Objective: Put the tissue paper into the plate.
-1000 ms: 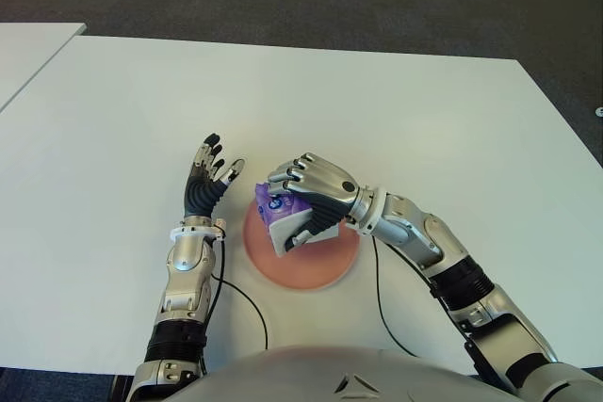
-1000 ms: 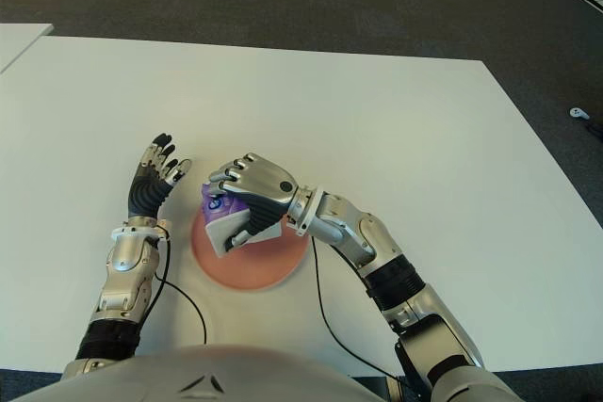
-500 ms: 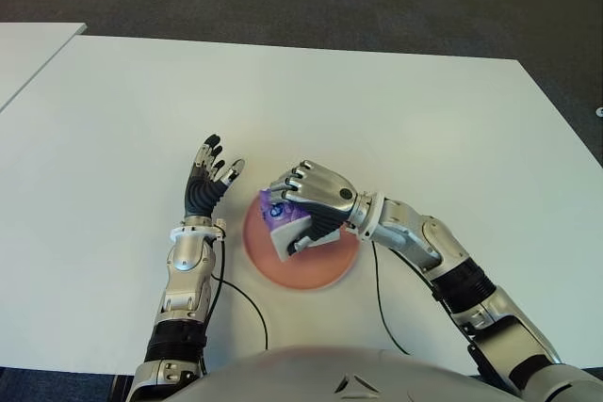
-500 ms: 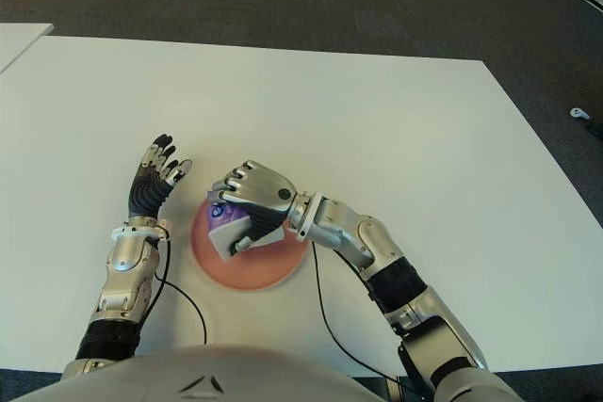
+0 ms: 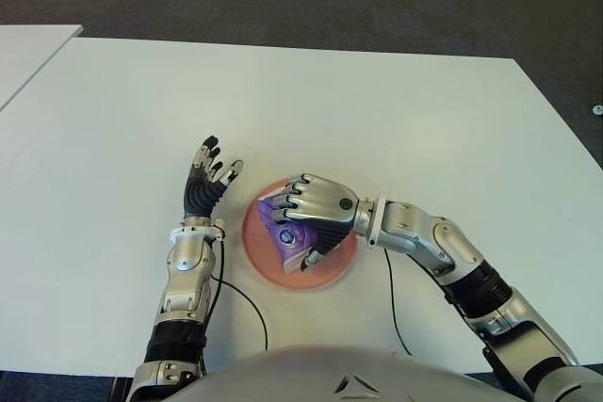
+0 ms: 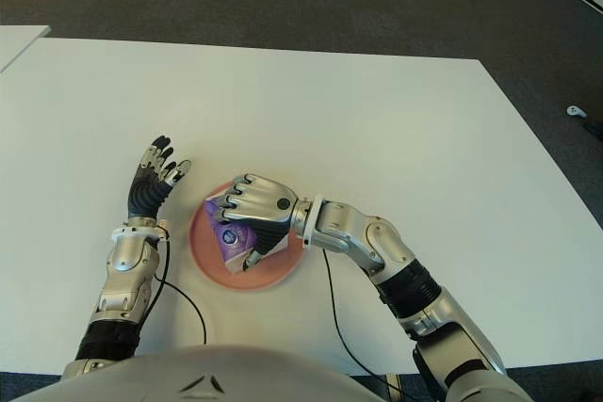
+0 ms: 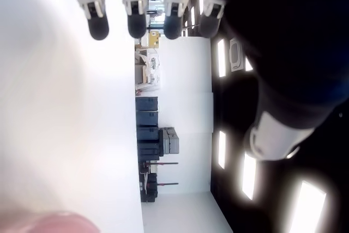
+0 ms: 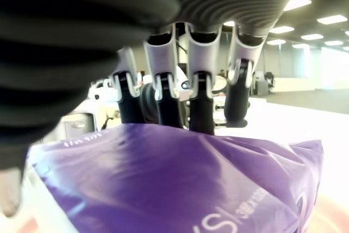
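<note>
Right robot hand (image 5: 316,218) releases the tissue paper pack (image 5: 285,233) over the pink plate (image 5: 332,268).

The right robot hand's fingers are curled over the purple pack from above, opening to let it go, and the pack sits low within the plate's rim on the white desk (image 5: 377,110); whether it touches the plate cannot be told. The left robot hand (image 5: 207,182) shows just left of the plate, fingers spread and upright, holding nothing.

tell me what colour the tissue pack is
Purple with white print, clearest in the right wrist view.
</note>
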